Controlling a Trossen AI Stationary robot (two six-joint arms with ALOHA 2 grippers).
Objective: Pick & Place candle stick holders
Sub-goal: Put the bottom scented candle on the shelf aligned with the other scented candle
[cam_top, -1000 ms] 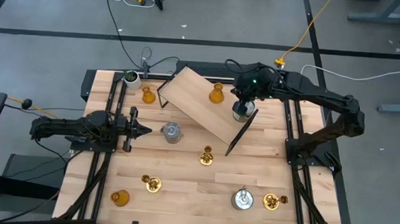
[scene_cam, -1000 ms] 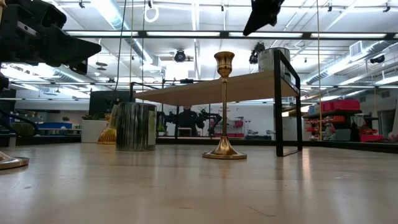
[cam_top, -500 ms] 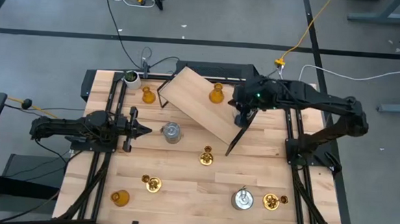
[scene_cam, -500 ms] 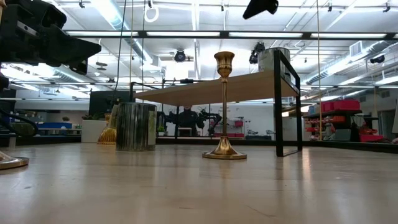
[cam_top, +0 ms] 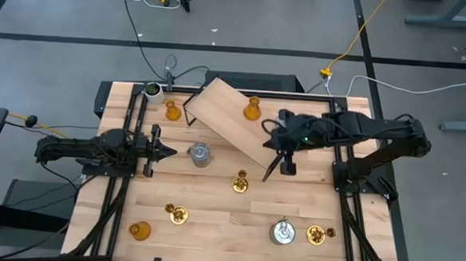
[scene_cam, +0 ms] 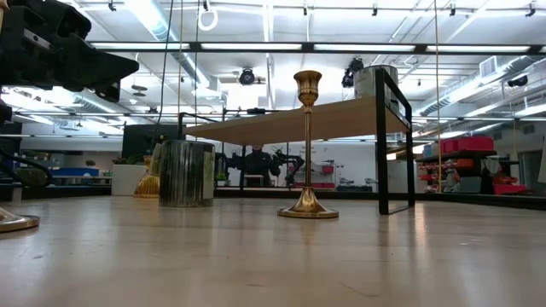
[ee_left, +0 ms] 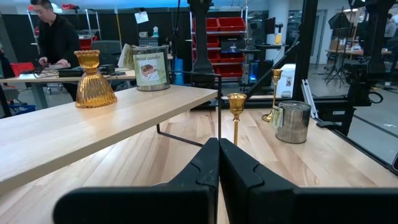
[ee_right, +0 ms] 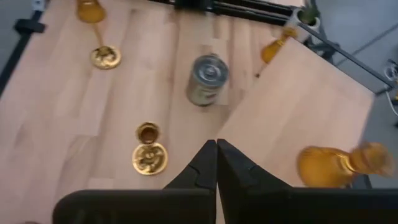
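Note:
A wooden shelf (cam_top: 230, 114) on black legs stands at the table's far middle. On it rest an amber glass holder (cam_top: 252, 109) and a silver cylinder (scene_cam: 375, 81). On the tabletop stand a brass stick (cam_top: 240, 181), a silver cylinder (cam_top: 200, 153) and several more holders, among them an amber one (cam_top: 138, 230) and a brass one (cam_top: 317, 233). My right gripper (ee_right: 216, 146) hangs shut and empty above the shelf's right end (cam_top: 274, 141), slanting down toward the table's left. My left gripper (cam_top: 168, 151) rests shut and level at the table's left.
A small white pot with a green plant (cam_top: 151, 89) stands at the far left corner beside another amber holder (cam_top: 172, 110). The shelf's black leg (cam_top: 273, 166) rises near the brass stick. A person (ee_left: 53, 37) stands at a desk beyond the table.
My right gripper has swung toward the table's near edge, across the shelf's right end, and has rolled a little. It has left the top of the low view. The silver cylinder on the shelf has stayed in place.

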